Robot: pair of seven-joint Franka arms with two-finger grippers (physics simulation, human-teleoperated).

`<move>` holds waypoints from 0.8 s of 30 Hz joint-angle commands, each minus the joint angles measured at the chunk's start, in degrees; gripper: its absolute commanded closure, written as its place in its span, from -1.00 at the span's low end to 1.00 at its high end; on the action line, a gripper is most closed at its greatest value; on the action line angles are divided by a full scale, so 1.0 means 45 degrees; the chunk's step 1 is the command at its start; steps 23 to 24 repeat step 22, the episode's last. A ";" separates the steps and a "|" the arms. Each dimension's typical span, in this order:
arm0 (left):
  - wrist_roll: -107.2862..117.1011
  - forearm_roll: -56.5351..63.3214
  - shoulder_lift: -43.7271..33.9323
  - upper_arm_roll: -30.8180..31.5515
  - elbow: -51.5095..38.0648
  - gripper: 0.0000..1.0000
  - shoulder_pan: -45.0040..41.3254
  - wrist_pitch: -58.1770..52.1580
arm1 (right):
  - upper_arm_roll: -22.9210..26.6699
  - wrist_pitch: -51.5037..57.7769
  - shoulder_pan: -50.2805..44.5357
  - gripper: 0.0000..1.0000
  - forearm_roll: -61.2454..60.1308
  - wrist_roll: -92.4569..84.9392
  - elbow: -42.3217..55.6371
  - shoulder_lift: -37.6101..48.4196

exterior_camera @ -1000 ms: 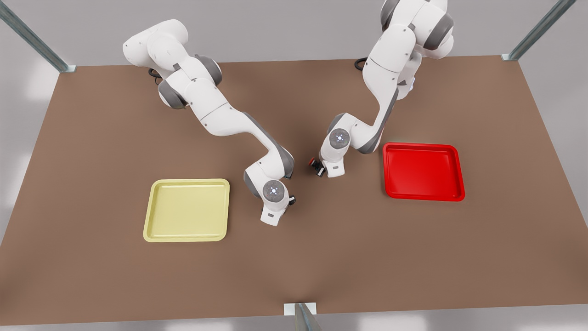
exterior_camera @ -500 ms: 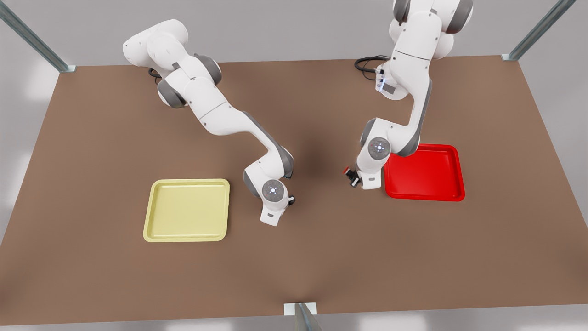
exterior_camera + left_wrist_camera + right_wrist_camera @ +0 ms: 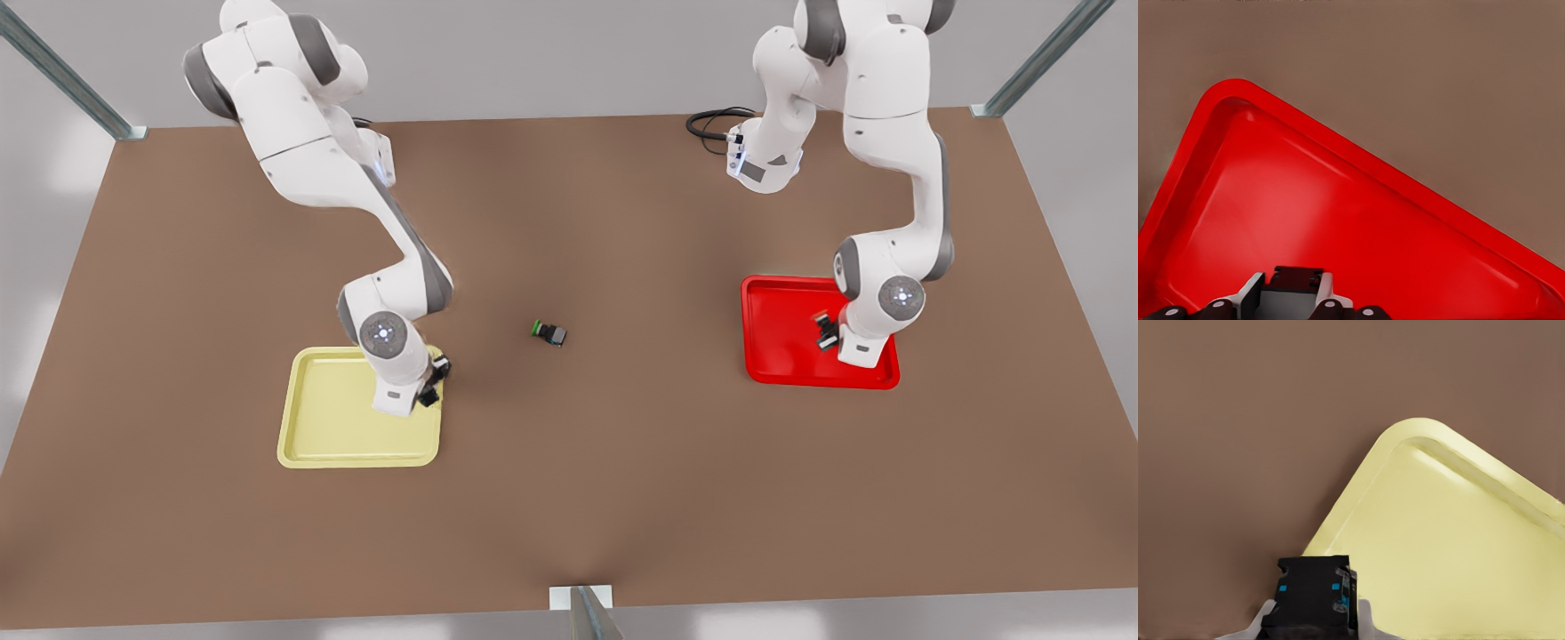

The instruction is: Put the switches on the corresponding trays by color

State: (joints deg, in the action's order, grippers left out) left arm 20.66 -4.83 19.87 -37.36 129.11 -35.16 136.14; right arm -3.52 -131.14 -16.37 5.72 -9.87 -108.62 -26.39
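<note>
While both arms hover w/ loads | left gripper [image 3: 827, 333] grips red switch [image 3: 1297, 288] over red tray [image 3: 782, 356] | right gripper [image 3: 433, 382] grips yellow switch [image 3: 1313, 595] at yellow tray [image 3: 329, 427] edge | next, prob.: lower, let go.

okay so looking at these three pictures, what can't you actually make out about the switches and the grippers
- Cap colour of the switch in the right gripper over the yellow tray: the right wrist view shows its black body alone.
- Cap of the switch in the left gripper over the red tray: cut off by the left wrist view's edge.
- Green-capped switch: too small for detail.
</note>
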 commanded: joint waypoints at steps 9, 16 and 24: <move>-0.0646 -0.0255 -0.0040 0.0159 -0.1659 -1.00 -0.0058 -0.1210 | 0.2227 -0.0624 0.0688 -1.00 0.0077 -0.3880 -0.1917 0.0787; -0.4572 -0.0255 0.0019 0.3688 -1.2224 -1.00 0.1910 -1.0329 | 0.2130 0.9020 0.1097 -1.00 -0.0197 -0.2221 0.6146 0.2485; -0.4553 0.2265 -0.0606 1.0413 -1.3125 -1.00 0.6973 -1.1054 | 0.2129 1.0333 0.2543 -1.00 -0.0197 0.0514 0.6345 0.4654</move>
